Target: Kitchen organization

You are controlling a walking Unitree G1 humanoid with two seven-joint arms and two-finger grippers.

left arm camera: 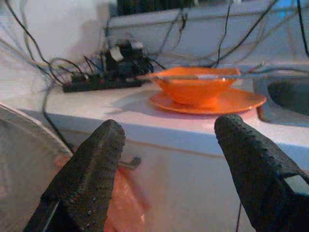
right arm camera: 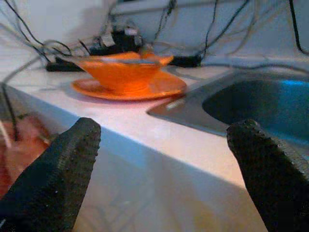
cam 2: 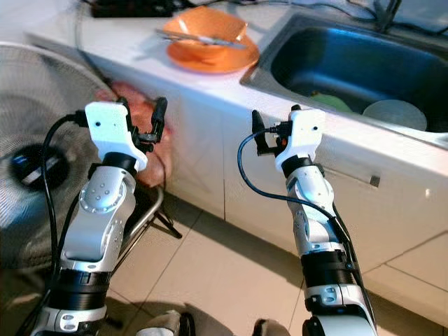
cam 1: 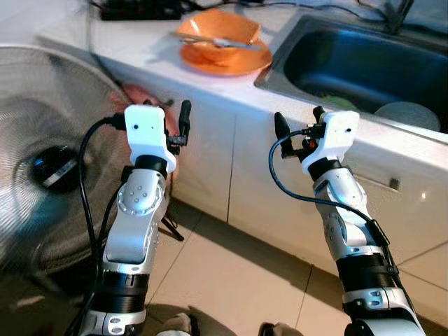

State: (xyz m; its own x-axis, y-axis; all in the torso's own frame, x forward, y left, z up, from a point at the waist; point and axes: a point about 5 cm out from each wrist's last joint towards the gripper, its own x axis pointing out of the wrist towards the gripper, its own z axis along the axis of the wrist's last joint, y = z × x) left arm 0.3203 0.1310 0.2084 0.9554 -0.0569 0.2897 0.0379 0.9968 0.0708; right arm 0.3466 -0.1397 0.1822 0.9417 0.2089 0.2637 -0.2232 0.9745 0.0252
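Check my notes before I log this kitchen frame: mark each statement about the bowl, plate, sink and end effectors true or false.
1. The orange bowl sits on the orange plate. True.
2. The left end effector is shut on the bowl. False: it is open, empty, and held in front of the cabinet below the counter edge.
3. A utensil lies across the bowl. True.
4. The sink is to the robot's left of the plate. False: it is to the plate's right.
5. The right end effector is inside the sink. False: it is open in front of the counter.
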